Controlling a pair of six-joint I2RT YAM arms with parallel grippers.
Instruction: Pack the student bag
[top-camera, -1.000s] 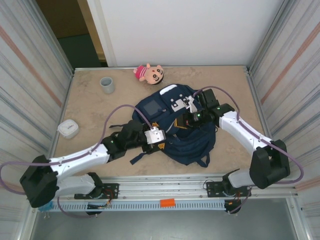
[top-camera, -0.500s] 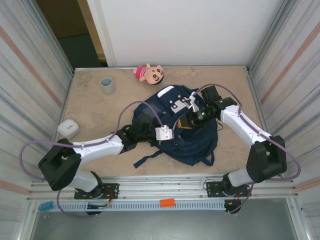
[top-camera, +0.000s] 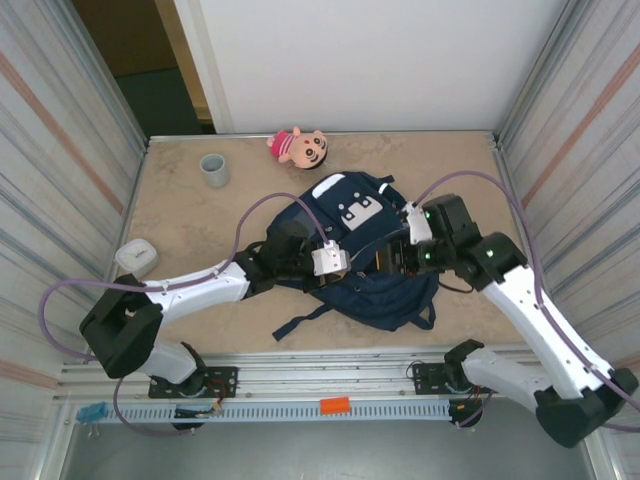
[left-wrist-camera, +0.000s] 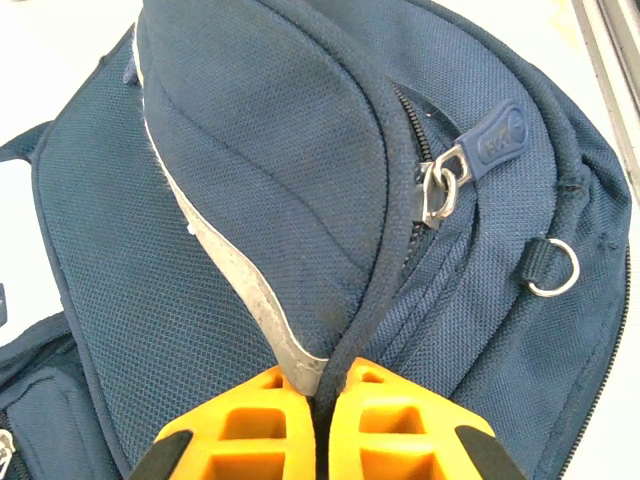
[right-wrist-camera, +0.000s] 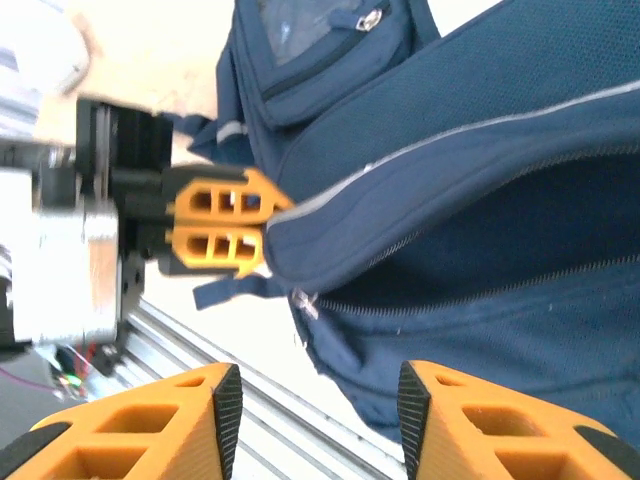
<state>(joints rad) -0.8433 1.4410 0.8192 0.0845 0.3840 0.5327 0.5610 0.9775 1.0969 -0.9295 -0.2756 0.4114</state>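
Note:
The student bag (top-camera: 350, 215) is a navy-blue backpack lying in the middle of the table, its main zip open. My left gripper (top-camera: 342, 268) is shut on the edge of the bag's front flap. In the left wrist view the orange fingers (left-wrist-camera: 250, 420) of the left gripper (left-wrist-camera: 325, 388) pinch the dark piping and grey reflective stripe of the bag (left-wrist-camera: 280, 150). A zipper pull (left-wrist-camera: 442, 185) hangs just beside the seam. My right gripper (top-camera: 396, 256) hovers open over the bag's right side. In the right wrist view the right gripper (right-wrist-camera: 320, 400) holds nothing and faces the bag (right-wrist-camera: 480, 150) and the left gripper (right-wrist-camera: 264, 236).
A pink doll (top-camera: 298, 147) lies at the back of the table beside the bag's top. A grey cup (top-camera: 214, 170) stands at the back left. A small white box (top-camera: 136, 258) sits near the left edge. Corrugated walls close in both sides.
My left gripper has moved onto the bag and shut on its flap edge. My right gripper has opened, let go of the bag's top and drawn back toward the near right.

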